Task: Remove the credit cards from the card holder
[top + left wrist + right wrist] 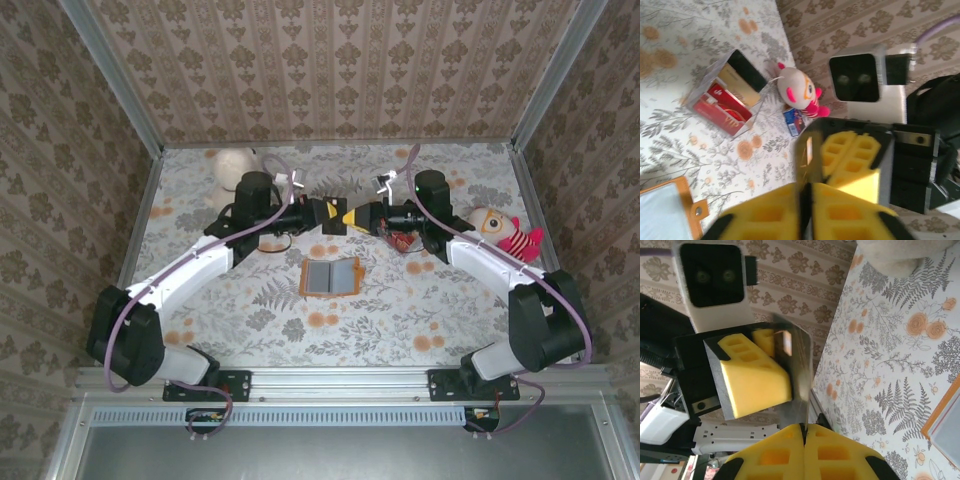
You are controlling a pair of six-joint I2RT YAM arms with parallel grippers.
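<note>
Evidently a hand-over is in hand above the bench (250, 320): the left gripper (807, 200) and the right gripper (804, 435) meet tip to tip, the right clenched and the left just closing on one credit card (797, 370) lying flat between them. The card holder (330, 277) lies open on the bench below, just nearer the arm bases. Done well, one gripper alone would release, and only once the other's hold looks sure. The keeper could then draw straight back toward the open box (747, 75) holding red cards (720, 107).
</note>
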